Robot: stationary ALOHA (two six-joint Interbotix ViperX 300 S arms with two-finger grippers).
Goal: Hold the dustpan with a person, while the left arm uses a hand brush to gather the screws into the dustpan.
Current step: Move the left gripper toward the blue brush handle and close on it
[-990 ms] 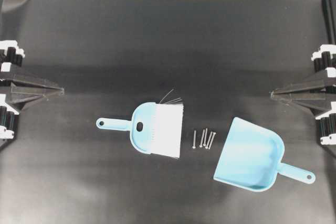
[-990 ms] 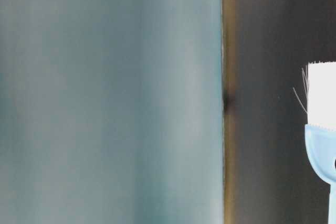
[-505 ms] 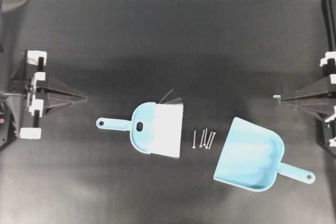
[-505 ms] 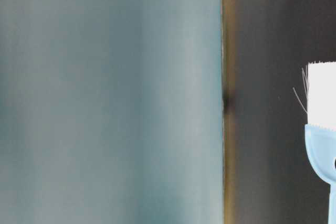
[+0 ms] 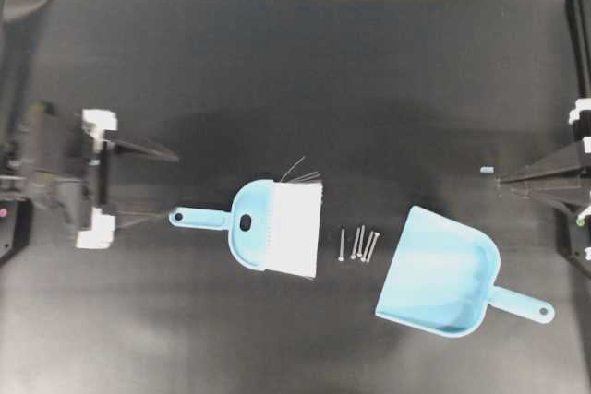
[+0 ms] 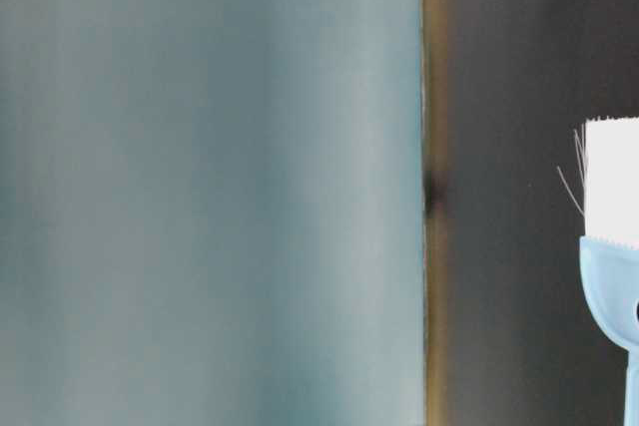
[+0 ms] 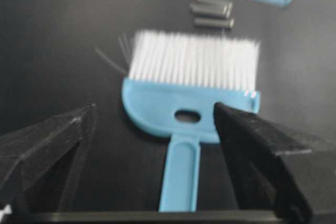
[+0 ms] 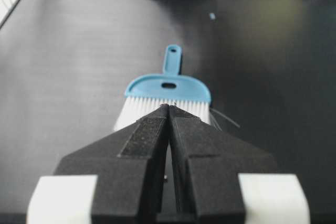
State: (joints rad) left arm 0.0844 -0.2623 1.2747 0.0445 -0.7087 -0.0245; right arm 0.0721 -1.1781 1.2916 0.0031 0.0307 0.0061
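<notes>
The left gripper [image 5: 148, 182] spreads its fingers wide, empty, lined up on the hand brush [image 5: 272, 226] handle, seemingly to straddle it; the right gripper [image 5: 494, 182] sits closed, idle.

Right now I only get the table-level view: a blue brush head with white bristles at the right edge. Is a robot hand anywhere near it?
Observer: Yes. Overhead, the left gripper stands open by the handle end of the hand brush, not gripping it.
Operator: What would it sweep?
Observer: A few screws lie side by side between the bristles and the dustpan.
Operator: And the other hand?
Observer: The right gripper is shut and empty at the far right edge.
</notes>
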